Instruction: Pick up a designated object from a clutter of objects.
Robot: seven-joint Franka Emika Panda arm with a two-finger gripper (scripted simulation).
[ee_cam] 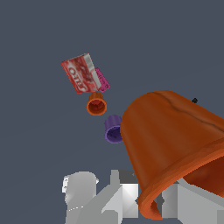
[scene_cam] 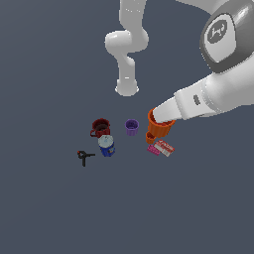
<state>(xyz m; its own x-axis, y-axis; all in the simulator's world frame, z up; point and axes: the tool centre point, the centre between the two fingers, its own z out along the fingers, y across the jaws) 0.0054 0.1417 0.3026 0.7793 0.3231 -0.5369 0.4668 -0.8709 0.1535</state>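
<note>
The designated object, a wide orange-red cup (scene_cam: 159, 127), hangs tilted at the end of my arm, a little above the rest of the clutter. In the wrist view this cup (ee_cam: 170, 148) fills the lower right of the frame, its rim toward the camera and its base pointing away. My gripper (scene_cam: 161, 118) reaches into the cup's mouth and is shut on its wall. The grey fingers (ee_cam: 127, 197) stand on either side of the rim, their tips largely hidden. The small orange cup (scene_cam: 150, 137) (ee_cam: 96, 105) stands just below.
A purple cup (scene_cam: 131, 127) (ee_cam: 113, 129), a dark red mug (scene_cam: 100, 128), a blue can with a white top (scene_cam: 106, 145) and a black clamp (scene_cam: 84, 157) lie toward the exterior view's left. A red-white flat box (scene_cam: 164, 147) (ee_cam: 81, 73) lies beside the small cup. The arm's base (scene_cam: 127, 88) stands behind.
</note>
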